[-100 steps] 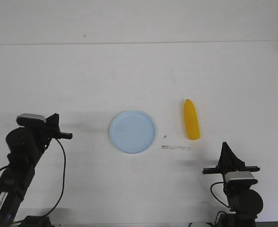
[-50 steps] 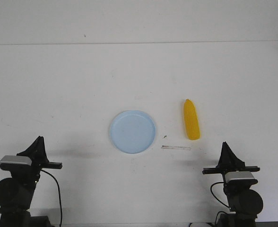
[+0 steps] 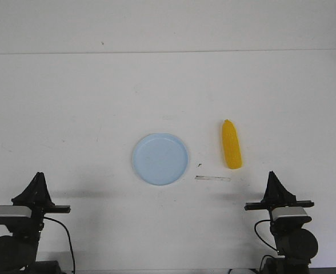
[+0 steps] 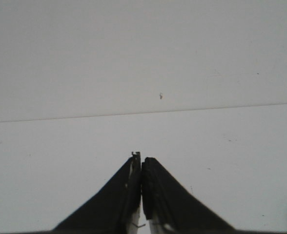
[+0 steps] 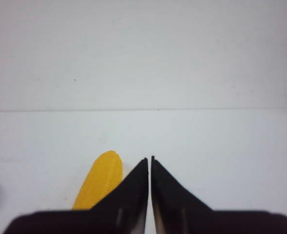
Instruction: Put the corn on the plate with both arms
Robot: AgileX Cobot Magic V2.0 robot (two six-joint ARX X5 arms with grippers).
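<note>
1. Both pincers are pressed together, holding nothing: right pincer points over the table with the corn just ahead; left pincer sits at the near-left corner.
2. Corn lies right of the light-blue plate, apart.
3. No writing is legible.

Both arms sit folded low at the near edge of the desk, the left pincer and the right pincer each pointing forward with jaws pressed together and gripping nothing, well apart from each other
</note>
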